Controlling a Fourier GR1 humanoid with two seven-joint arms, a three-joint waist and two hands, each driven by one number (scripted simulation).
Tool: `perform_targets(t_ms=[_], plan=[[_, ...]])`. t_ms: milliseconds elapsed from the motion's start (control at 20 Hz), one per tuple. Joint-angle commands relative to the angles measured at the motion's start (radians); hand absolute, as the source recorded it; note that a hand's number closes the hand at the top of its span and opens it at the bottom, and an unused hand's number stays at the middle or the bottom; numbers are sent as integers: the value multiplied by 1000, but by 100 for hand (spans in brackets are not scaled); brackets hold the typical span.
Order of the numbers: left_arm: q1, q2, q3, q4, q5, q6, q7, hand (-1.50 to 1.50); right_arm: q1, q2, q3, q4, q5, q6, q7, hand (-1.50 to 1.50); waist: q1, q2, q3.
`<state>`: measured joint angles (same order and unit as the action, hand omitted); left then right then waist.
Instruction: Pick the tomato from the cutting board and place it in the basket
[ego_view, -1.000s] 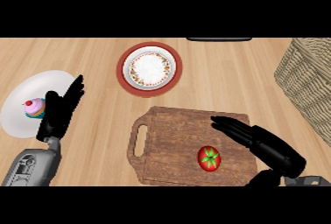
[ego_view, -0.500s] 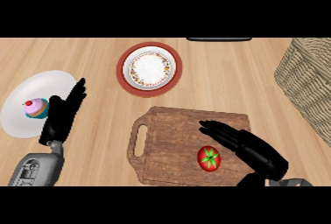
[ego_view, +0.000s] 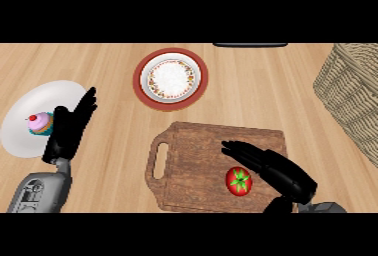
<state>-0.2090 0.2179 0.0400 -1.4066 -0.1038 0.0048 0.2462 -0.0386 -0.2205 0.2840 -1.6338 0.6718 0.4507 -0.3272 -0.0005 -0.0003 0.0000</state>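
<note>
Where tomato (ego_view: 238, 181) lies, right hand (ego_view: 284, 172) beside, basket (ego_view: 354, 95) apart

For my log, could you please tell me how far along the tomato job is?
Nothing is finished: the tomato lies on the cutting board. In hand: the right hand, fingers straight, is beside the tomato without gripping it. Left: grasp, carry and place in the basket. The left hand rests open.

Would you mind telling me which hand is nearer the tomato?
The right hand, open just beside the tomato on the cutting board. The left hand rests far off, by the cupcake plate.
</note>
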Motion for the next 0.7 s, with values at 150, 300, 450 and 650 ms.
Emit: perform_targets(t_ms=[150, 300, 450, 650], plan=[[17, -37, 2, -38, -28, 1, 6, 0, 5, 28, -25, -25, 5, 47, 15, -150, -1, 0, 0], [-40, -6, 58, 142, -17, -22, -103, 0, -4, 15, -42, 61, 25, -5, -57, -150, -4, 1, 0], [-45, -16, 45, 30, -21, -16, -1, 0, 27, 21, 37, 45, 111, -33, -66, 150, -3, 0, 0], [-14, -15, 43, 15, -27, -26, -22, 0, -7, 5, 20, 107, 183, -166, -162, 150, -1, 0, 0]])
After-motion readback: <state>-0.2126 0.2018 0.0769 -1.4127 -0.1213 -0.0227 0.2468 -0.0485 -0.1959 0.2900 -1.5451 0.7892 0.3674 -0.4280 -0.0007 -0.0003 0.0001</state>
